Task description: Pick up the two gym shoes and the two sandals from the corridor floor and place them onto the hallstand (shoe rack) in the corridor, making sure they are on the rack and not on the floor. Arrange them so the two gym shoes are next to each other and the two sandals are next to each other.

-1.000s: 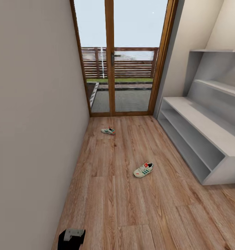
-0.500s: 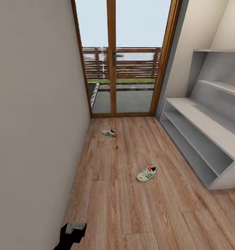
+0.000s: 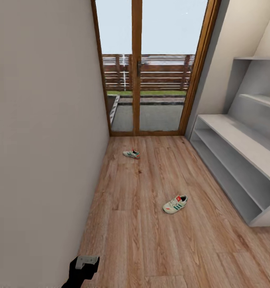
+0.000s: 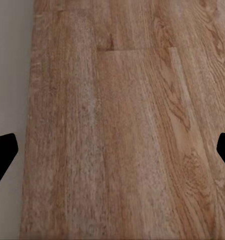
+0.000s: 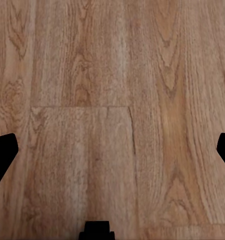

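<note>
Two white gym shoes with green stripes lie apart on the wood plank floor (image 3: 151,248). The nearer gym shoe (image 3: 175,204) is mid-corridor and the farther gym shoe (image 3: 131,154) is close to the glass door. The light-grey hallstand (image 3: 247,148) runs along the right wall, and its bench top and shelves are bare. The sandals are out of view. My left arm (image 3: 84,266) hangs low by the left wall. The left gripper (image 4: 112,155) and the right gripper (image 5: 112,152) are both open over bare planks, with nothing between their fingers.
A plain wall (image 3: 43,140) bounds the corridor on the left. A wood-framed glass door (image 3: 151,68) closes the far end, with a fence and a patio behind it. Open floor stretches between me and the shoes.
The whole picture has slid to the right and slightly down, so the camera has moved. The shoes lie where they were on the floor. The left arm keeps its pose.
</note>
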